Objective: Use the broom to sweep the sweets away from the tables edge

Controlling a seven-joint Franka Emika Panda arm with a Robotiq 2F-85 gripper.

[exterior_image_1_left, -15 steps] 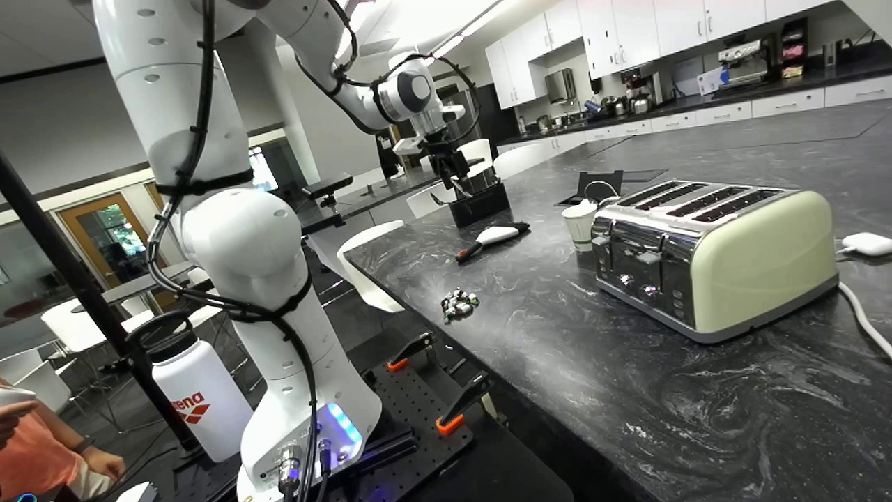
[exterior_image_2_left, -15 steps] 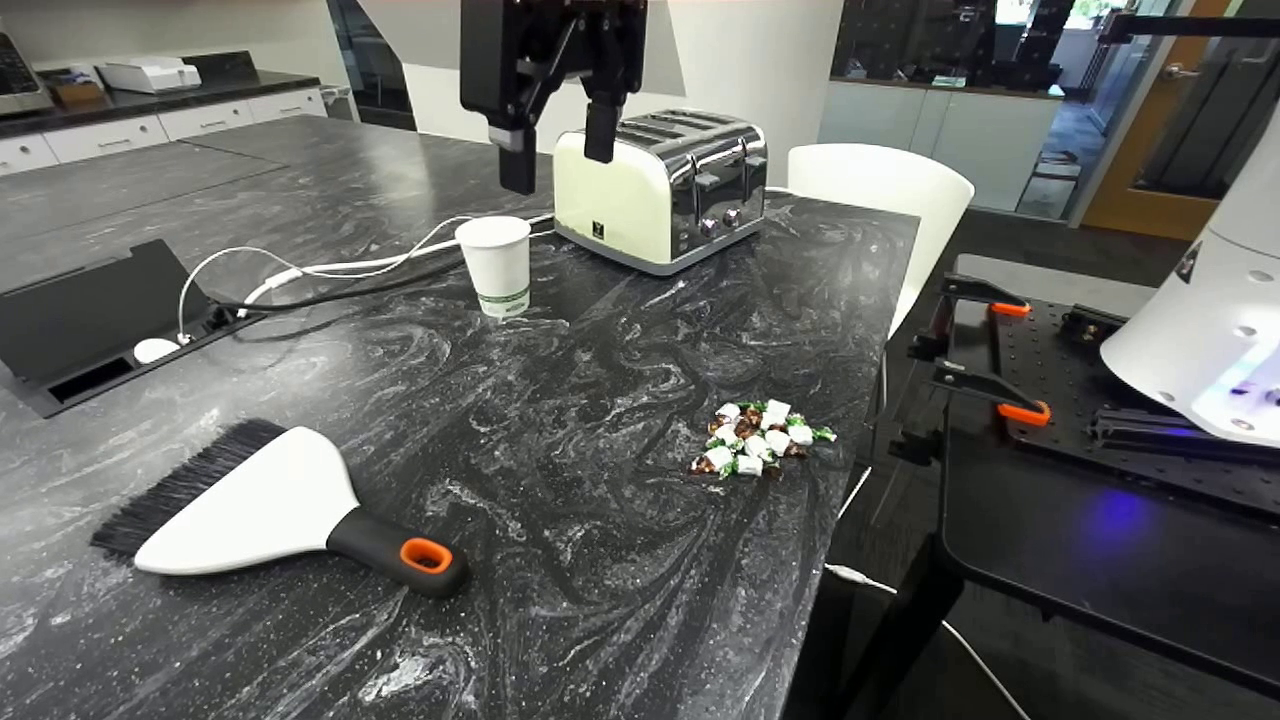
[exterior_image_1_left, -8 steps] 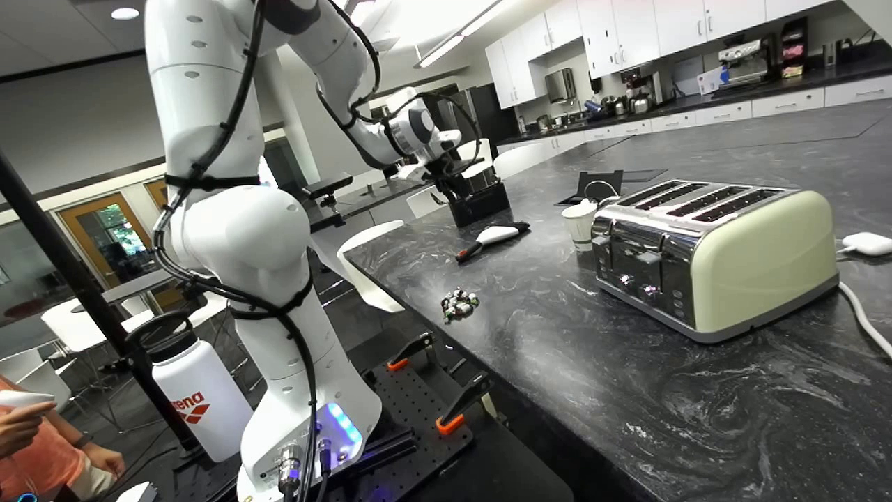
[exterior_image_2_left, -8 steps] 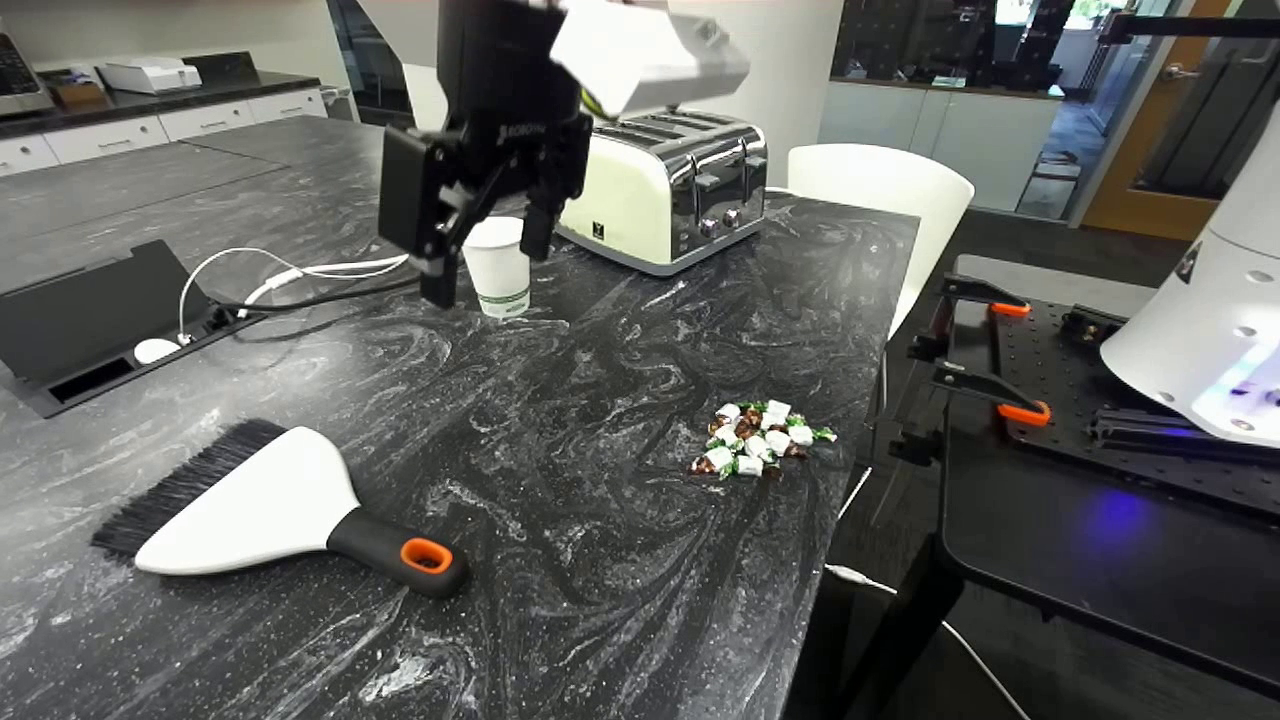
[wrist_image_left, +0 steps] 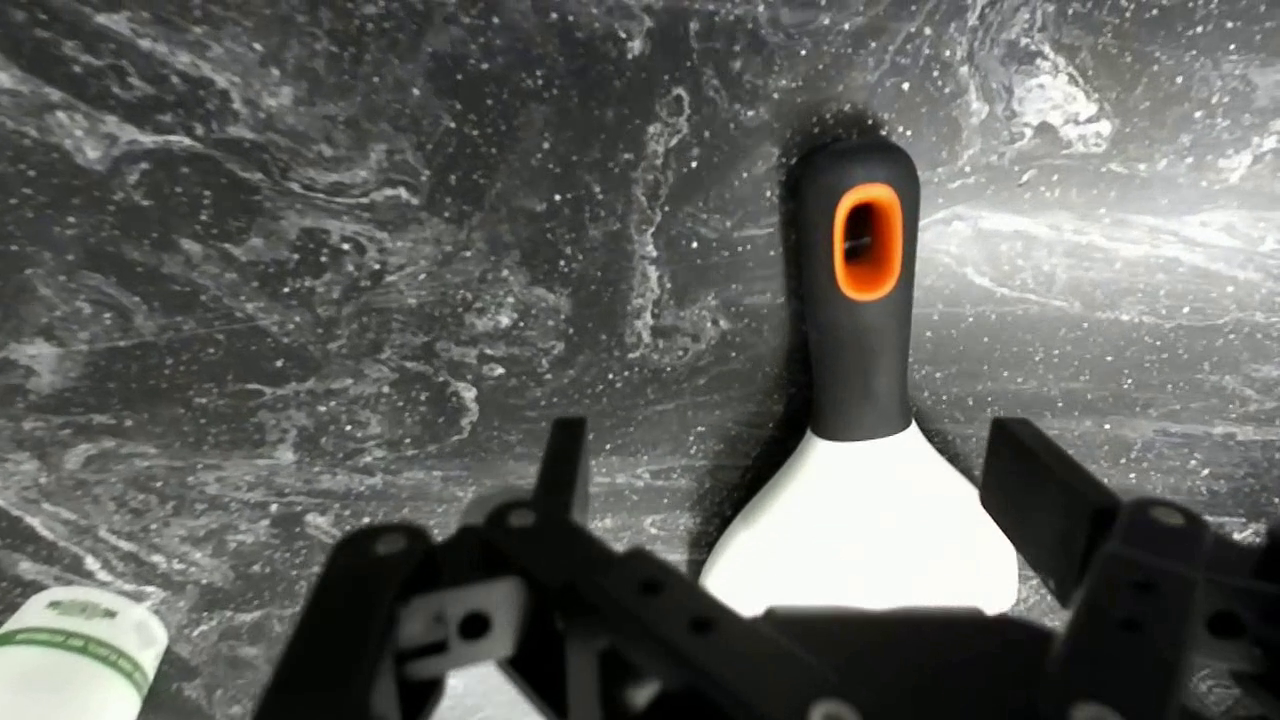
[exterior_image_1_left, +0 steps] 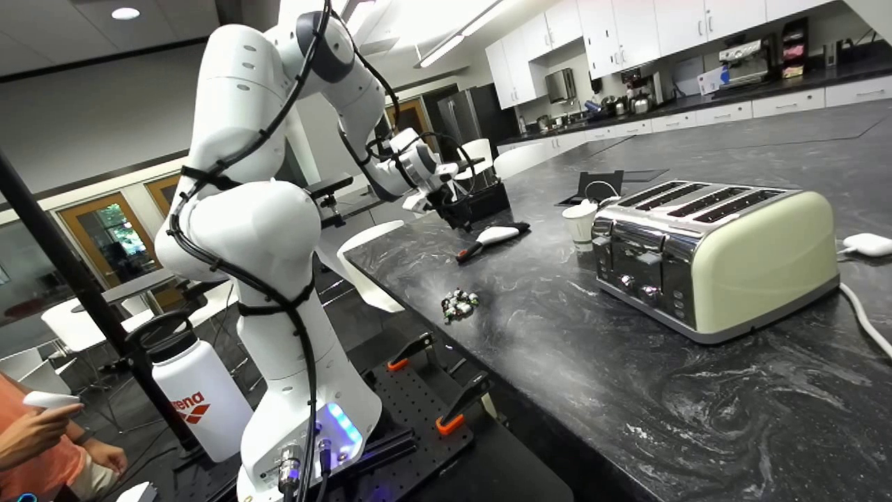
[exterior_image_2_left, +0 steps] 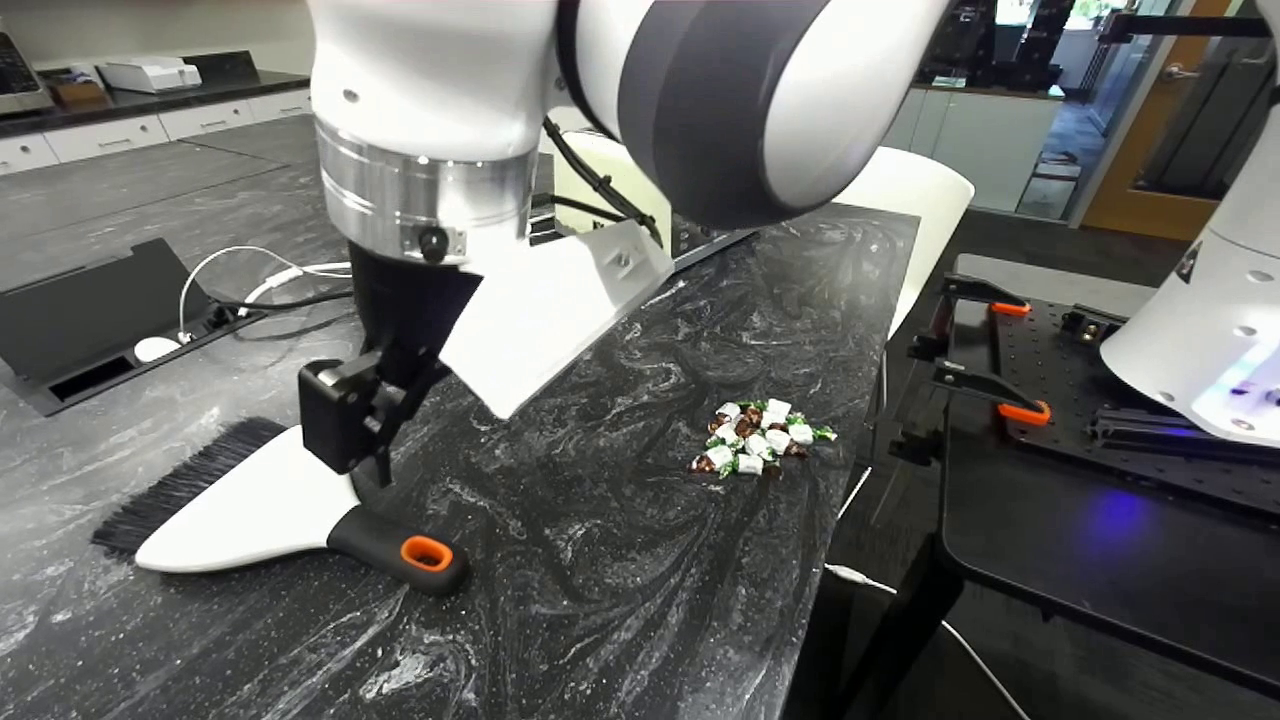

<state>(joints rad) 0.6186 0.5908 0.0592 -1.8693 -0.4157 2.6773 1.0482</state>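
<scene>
Table (exterior_image_1_left: 571, 335): dark grey, pale marbled streaks. Borne directly, by clock face around the sweets (exterior_image_1_left: 458, 305) in an exterior view:
– sweets: wrapped, one small cluster, near the table's edge.
– broom (exterior_image_1_left: 498, 235): white head, black bristles, dark handle; lying flat, 1 o'clock.
– black boxy object (exterior_image_1_left: 491, 202): 12 o'clock.
– white cup (exterior_image_1_left: 580, 227): upright, 2 o'clock.
– toaster (exterior_image_1_left: 759, 265): cream and chrome, 3 o'clock.
– white cable (exterior_image_1_left: 860, 315): 3 o'clock, farther out.
</scene>
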